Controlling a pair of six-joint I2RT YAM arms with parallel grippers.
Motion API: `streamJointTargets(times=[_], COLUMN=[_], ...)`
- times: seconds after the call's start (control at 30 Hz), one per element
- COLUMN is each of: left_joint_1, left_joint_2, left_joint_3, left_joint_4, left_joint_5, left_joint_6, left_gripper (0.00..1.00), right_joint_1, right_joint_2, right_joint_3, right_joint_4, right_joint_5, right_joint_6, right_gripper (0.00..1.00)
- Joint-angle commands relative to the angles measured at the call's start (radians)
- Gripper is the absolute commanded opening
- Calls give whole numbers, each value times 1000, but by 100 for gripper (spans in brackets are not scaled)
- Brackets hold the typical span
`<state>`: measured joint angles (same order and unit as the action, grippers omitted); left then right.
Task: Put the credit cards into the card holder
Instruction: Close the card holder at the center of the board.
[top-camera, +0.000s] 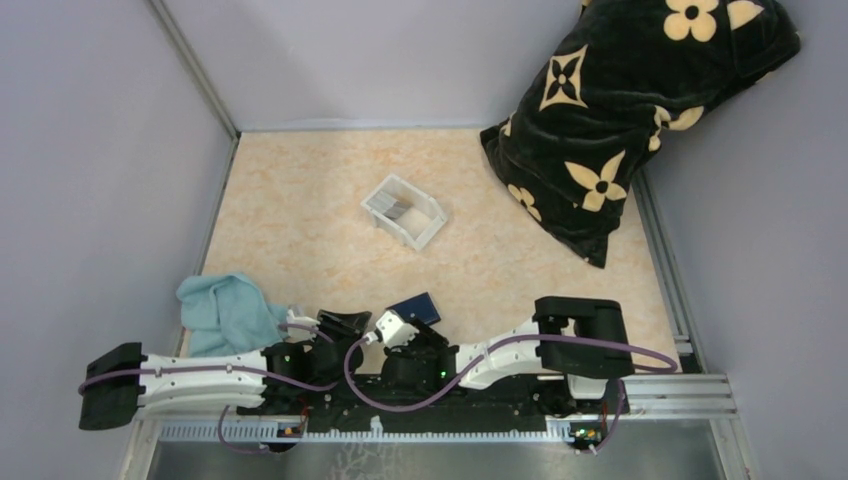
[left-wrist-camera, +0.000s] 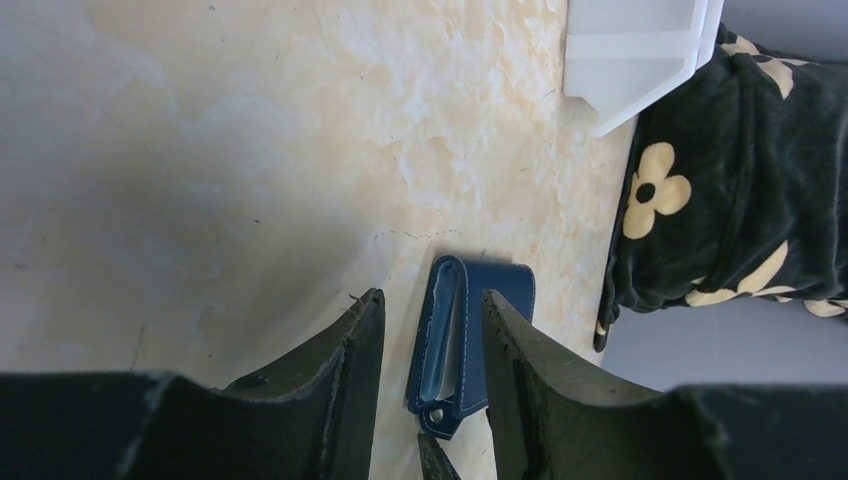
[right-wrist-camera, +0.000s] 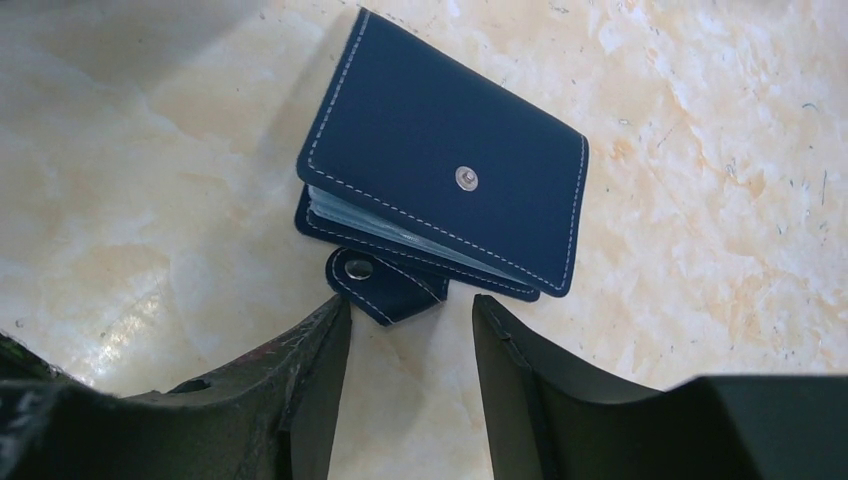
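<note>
The card holder (top-camera: 417, 306) is a navy wallet lying folded on the table near the front, its snap strap undone. In the right wrist view the card holder (right-wrist-camera: 450, 160) lies just past my right gripper (right-wrist-camera: 410, 305), which is open with only bare table between its fingers; the strap tab (right-wrist-camera: 375, 280) reaches toward the gap. In the left wrist view the card holder (left-wrist-camera: 455, 330) shows edge-on between the fingers of my left gripper (left-wrist-camera: 433, 293), which is open; its left finger stands clear of the holder. Grey and dark credit cards (top-camera: 402, 209) lie in the white tray (top-camera: 425, 232).
A teal cloth (top-camera: 226, 312) lies at the front left beside the left arm. A black pillow with tan flowers (top-camera: 630, 110) leans in the back right corner and shows in the left wrist view (left-wrist-camera: 720, 200). Grey walls enclose the table on three sides.
</note>
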<state>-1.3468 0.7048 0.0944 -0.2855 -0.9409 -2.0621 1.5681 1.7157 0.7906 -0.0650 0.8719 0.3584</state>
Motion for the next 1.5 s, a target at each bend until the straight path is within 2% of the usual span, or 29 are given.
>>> streamJointTargets(times=[0.0,0.33,0.5,0.63,0.73,0.8,0.83,1.0,1.17,1.3,1.47], left_joint_1=[-6,-5,-5,-5,-5,-4,-3,8,34,57,98], left_joint_2=[16,28,39,52,62,66,71,96,143,173,249], left_joint_3=[-46,-73,-73,-74,-74,-75,-77,-87,-79,-91,-91], left_joint_4=[-22,24,36,66,83,98,113,300,441,592,801], left_joint_5=[-29,-25,-48,-68,-74,-77,-81,-87,-56,-11,81], left_joint_6=[-78,-86,-70,-34,-16,0,12,218,386,539,721], left_gripper=[47,48,50,52,53,54,54,55,56,56,56], right_joint_1=[7,7,7,7,7,7,7,5,-49,-114,-150], right_joint_2=[45,38,-15,-50,-55,-82,-97,-156,-257,-331,-341], right_joint_3=[32,13,-24,-53,-62,-68,-74,-102,-178,-238,-253], right_joint_4=[23,48,76,94,95,91,92,84,109,134,107], right_joint_5=[26,60,62,59,55,56,57,63,-11,-97,-135], right_joint_6=[-47,-57,-36,-31,-30,-29,-27,2,85,136,193], right_gripper=[47,25,21,13,12,1,0,0,0,0,0])
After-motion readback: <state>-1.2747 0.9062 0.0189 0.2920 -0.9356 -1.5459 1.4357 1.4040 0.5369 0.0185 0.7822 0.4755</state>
